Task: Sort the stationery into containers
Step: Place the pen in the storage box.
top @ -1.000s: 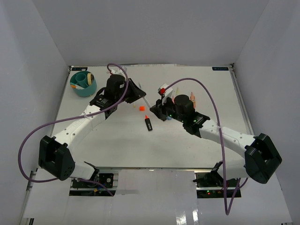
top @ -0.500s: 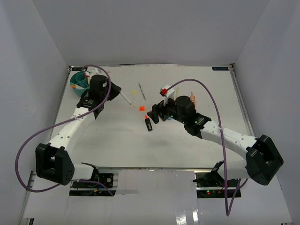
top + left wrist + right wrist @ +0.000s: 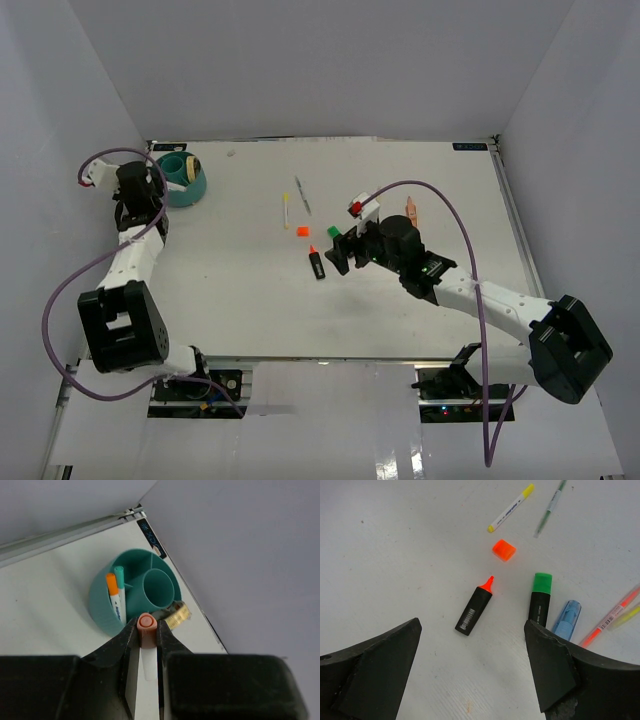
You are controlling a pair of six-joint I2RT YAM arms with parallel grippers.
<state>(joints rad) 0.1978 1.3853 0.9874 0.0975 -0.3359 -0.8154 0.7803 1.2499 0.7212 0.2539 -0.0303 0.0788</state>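
The round teal container stands at the table's far left corner, with an orange-capped and a teal-capped pen upright in one compartment and a tan ring at its far side. My left gripper is shut on a white pen with a salmon cap, just short of the container's rim. My right gripper hangs open over a black highlighter with an orange tip. A green-capped highlighter and a blue one lie by its right finger.
An orange cap, a yellow-tipped pen and a green pen lie beyond the highlighters. Pink and yellow pens lie to the right. White walls stand close behind the container.
The left arm has swung from the table's middle to the far left, carrying the pen up to the container. The right gripper has opened and shifted over the black highlighter.
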